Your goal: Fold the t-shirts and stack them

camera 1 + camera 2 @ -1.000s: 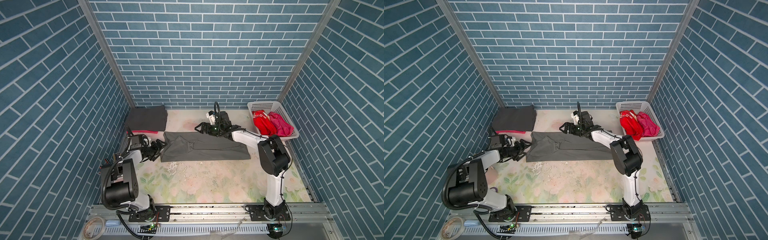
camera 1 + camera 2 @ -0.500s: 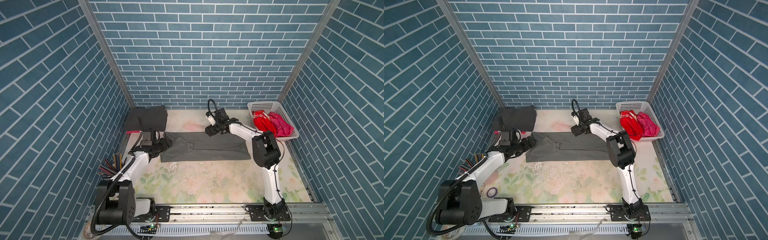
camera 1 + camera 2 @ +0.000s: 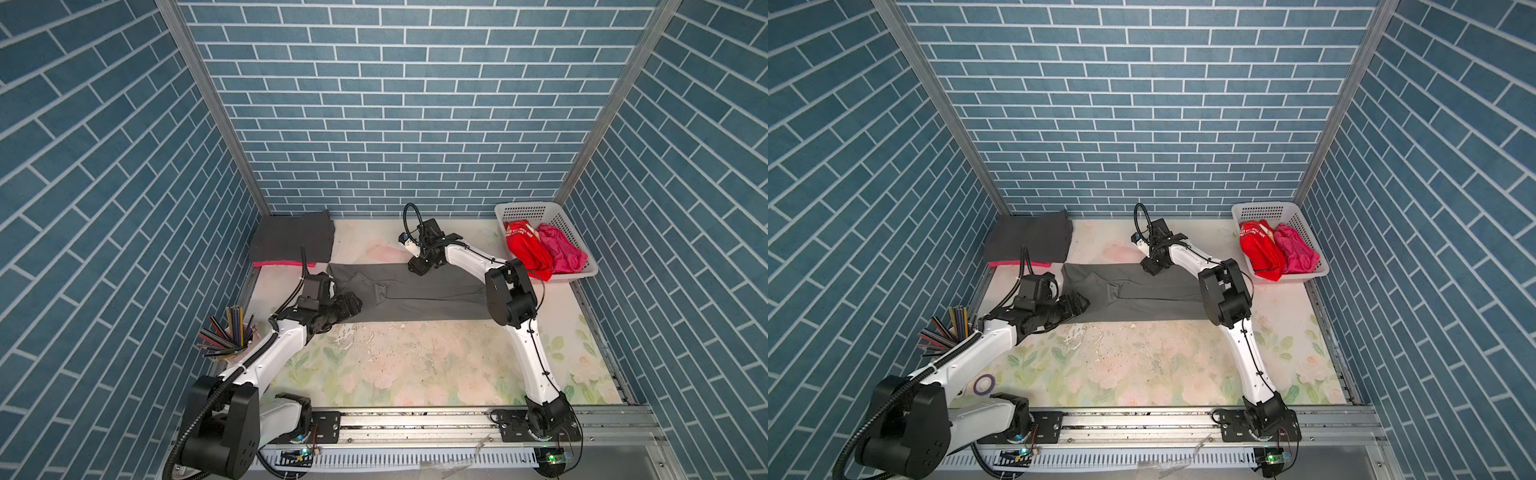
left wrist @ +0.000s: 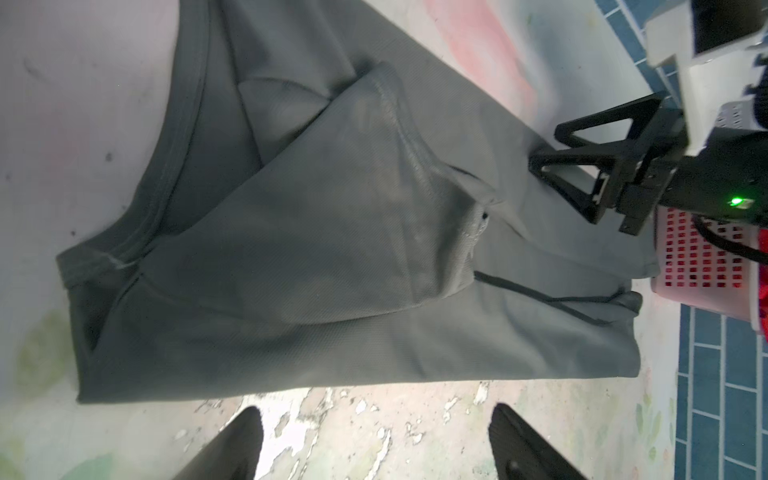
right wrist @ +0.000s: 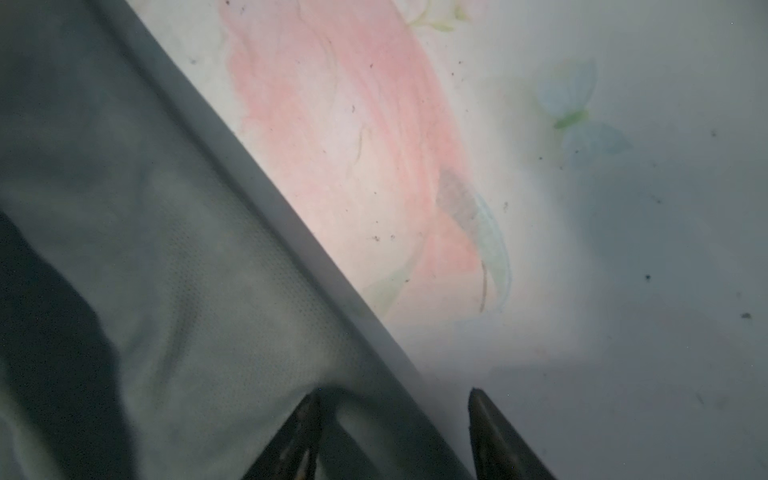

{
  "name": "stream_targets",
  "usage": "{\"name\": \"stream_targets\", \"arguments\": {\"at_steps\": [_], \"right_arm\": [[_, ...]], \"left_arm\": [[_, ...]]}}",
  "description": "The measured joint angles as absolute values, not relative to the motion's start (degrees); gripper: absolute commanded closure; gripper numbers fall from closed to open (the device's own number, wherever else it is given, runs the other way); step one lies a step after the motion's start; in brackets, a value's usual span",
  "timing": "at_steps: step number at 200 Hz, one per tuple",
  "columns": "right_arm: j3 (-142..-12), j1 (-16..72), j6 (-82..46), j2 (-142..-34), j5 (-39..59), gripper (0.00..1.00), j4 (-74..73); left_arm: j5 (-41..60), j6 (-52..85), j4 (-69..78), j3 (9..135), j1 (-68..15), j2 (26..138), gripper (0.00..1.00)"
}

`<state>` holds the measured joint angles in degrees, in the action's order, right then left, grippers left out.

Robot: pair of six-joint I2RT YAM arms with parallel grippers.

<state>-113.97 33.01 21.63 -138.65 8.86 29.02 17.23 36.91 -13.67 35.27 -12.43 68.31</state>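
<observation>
Over on the left, a cup of coloured pencils (image 3: 226, 336) sits tucked against the wall, clear of the work. Behind it in the far left corner is the finished pile: a folded charcoal t-shirt (image 3: 291, 239) lying on a pink t-shirt (image 3: 277, 263), of which only an edge shows. It looks parked there so the middle of the floral table mat (image 3: 415, 365) stays free for folding. The left gripper (image 3: 352, 305) hangs low by the near left end of the grey t-shirt (image 3: 419, 297). Its wrist view shows the fingers (image 4: 245, 432) spread wide over bare mat just short of the cloth's near edge, with nothing between them. I take it to be waiting to take that end. The grey shirt stretches left to right as a long band in the middle of the table, collar to the left and a sleeve turned in over the body, so the lengthwise fold seems done and a crosswise fold is what remains. At its far edge, about midway along, the right gripper (image 3: 417, 268) comes down on the hem. Seen from its wrist, the jaws stand part-way apart, one finger on the cloth and one on the mat, with the flat edge between them and not yet pinched. That placement suits picking up the far edge. At the far right, the white basket (image 3: 536, 206) holds a crumpled red t-shirt (image 3: 525, 251) with white lettering and a magenta t-shirt (image 3: 561, 254) beside it, both yet to be folded.
</observation>
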Motion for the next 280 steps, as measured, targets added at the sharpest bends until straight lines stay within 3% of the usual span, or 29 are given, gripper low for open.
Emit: {"name": "stream_targets", "arguments": {"at_steps": [13,32,44,75,129,168,208,235,280], "right_arm": [[-114.3,33.0,22.1,-138.8,9.3,0.6,29.4],[-114.4,32.8,22.5,-138.9,10.1,0.89,29.8],[-114.4,32.8,22.5,-138.9,10.9,1.0,30.1],[-116.1,31.3,21.6,-139.9,11.6,1.0,30.6],[-130.9,21.8,11.6,-148.2,10.3,1.0,34.8],[-130.8,14.6,2.0,-148.2,12.5,1.0,35.6],[-122.8,11.3,-4.5,-143.6,15.9,1.0,34.0],[-120.2,11.6,-6.3,-142.2,17.5,0.75,33.5],[-120.2,12.1,-7.5,-141.4,18.9,0.41,33.5]], "left_arm": [[16.9,36.9,-14.2,35.1,-12.4,68.3,0.12],[16.6,37.0,-14.3,35.2,-12.9,68.5,0.12],[16.3,37.1,-14.4,35.5,-13.6,68.8,0.13],[15.0,37.3,-14.9,37.5,-16.8,71.0,0.13],[15.6,42.2,-13.1,42.0,-20.6,77.3,0.13],[20.1,51.5,-5.3,46.8,-25.1,85.7,0.13],[23.2,57.9,-0.5,62.8,-31.9,101.3,0.13],[23.5,58.7,0.8,72.6,-34.0,110.0,0.13],[22.0,58.4,-1.8,81.5,-33.2,120.1,0.23]]}}
